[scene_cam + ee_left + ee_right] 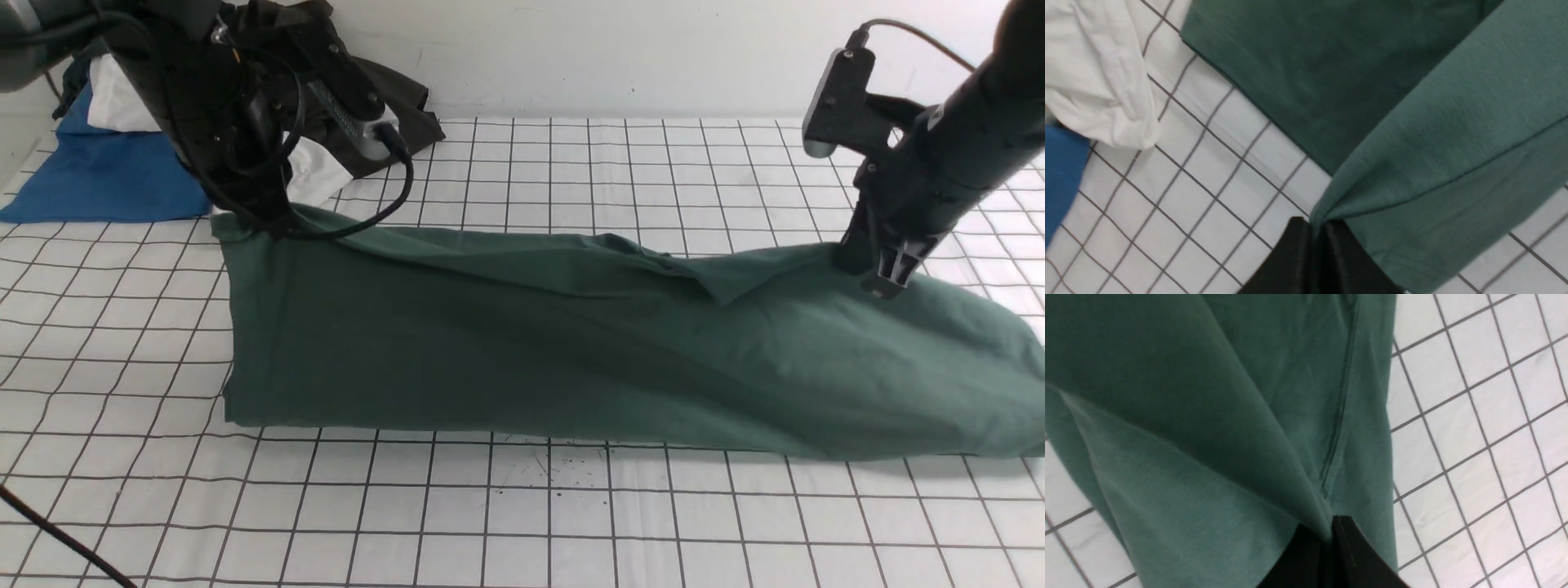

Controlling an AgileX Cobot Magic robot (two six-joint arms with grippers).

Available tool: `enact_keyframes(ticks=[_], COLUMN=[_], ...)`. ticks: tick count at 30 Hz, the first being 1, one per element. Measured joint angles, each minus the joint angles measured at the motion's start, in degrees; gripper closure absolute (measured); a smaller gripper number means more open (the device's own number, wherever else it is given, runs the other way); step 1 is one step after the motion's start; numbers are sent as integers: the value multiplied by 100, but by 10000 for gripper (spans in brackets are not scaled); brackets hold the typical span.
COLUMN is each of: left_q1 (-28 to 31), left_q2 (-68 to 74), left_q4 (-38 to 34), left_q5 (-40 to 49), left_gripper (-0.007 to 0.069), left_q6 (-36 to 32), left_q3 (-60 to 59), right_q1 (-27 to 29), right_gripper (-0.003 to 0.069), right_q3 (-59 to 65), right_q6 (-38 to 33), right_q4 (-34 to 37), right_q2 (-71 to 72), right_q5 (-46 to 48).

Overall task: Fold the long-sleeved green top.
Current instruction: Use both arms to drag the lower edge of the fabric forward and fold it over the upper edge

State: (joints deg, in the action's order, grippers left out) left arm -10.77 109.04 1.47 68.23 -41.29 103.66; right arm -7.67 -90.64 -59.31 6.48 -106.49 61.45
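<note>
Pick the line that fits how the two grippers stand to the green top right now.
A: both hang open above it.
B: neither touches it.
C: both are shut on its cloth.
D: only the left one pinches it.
C: the wrist views show the left gripper and the right gripper each with jaws closed on a pinched fold of the green top.

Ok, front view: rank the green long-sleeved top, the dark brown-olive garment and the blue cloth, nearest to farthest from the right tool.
1. Green long-sleeved top: pinched in the right tool, right side.
2. Dark brown-olive garment: back, left of centre.
3. Blue cloth: far back left corner.
</note>
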Motion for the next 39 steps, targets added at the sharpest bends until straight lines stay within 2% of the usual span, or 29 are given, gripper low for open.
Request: enact_keyframes(ticks=[8,12,19,29,35,39], left_q1=[34,65,206,254,254,254], left_q2=[1087,1520,1931,2266,2432,2450], left_q4=[20,38,28,11,0,109], left_q5=[-83,-314,-611,-1341,-1707,-1891], left_gripper=[608,608,608,608,591,518], left_q6=[-19,-19,95,194,561,945], left_q3=[1117,1343,1381,1390,1390,1396], right_q1=[92,98,98,110,236,310], right_gripper=[651,651,651,648,638,571], right_q3=[-927,-1140,-1253,-1259,-1259,-1259], right_q6=[20,32,448,1257,1975,2672], right_q4=[59,-57,-153,-153,-112,-108], right_q2=[-922,-1217,-1494,-2025,-2215,-2258], right_q5=[45,-140,-751,-1324,-1541,-1585])
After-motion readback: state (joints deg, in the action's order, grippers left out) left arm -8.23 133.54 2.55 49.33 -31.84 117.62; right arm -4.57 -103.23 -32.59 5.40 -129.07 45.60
